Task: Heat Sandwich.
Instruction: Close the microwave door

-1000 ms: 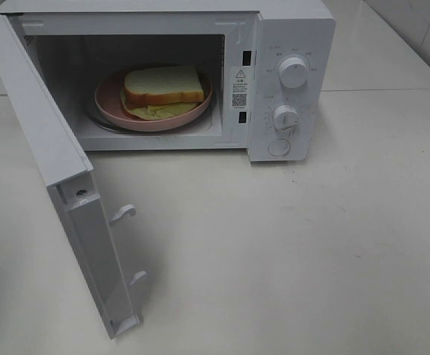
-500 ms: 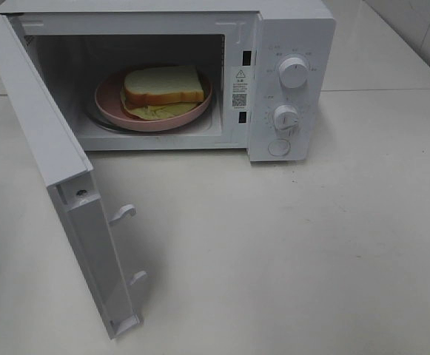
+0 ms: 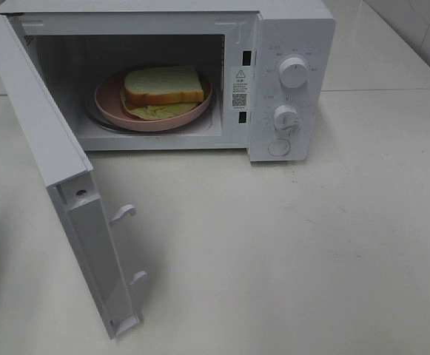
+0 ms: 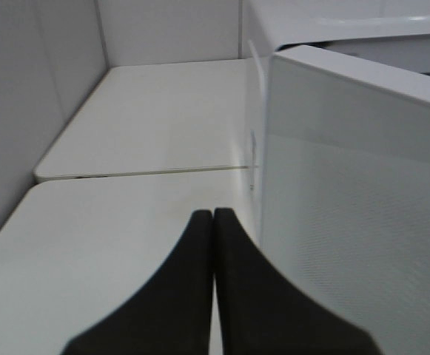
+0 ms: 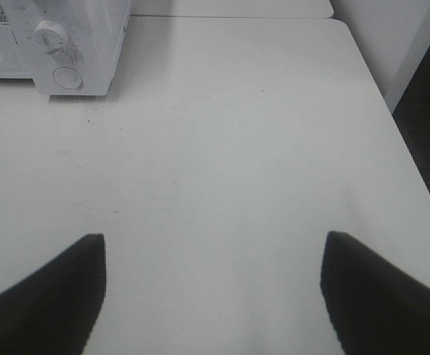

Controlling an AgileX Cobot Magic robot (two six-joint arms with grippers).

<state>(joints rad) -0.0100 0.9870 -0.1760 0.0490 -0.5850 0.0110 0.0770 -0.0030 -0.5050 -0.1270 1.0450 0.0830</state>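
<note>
Sandwich [image 3: 163, 86] sits on its plate [image 3: 108, 102] inside the open microwave [image 3: 292, 29].
Our left gripper [image 4: 213, 216], clenched, hovers beside the outer face of the door [image 4: 348, 207]; the right gripper [image 5: 213, 240] hangs spread and empty. We should push near the free edge until it latches.

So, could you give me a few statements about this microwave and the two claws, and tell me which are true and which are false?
1. The microwave door stands open. True.
2. The sandwich lies outside the microwave. False: it sits on the pink plate inside.
3. The left claw is shut and empty. True.
4. The right claw grips a dial. False: it is open over the table, holding nothing.
</note>
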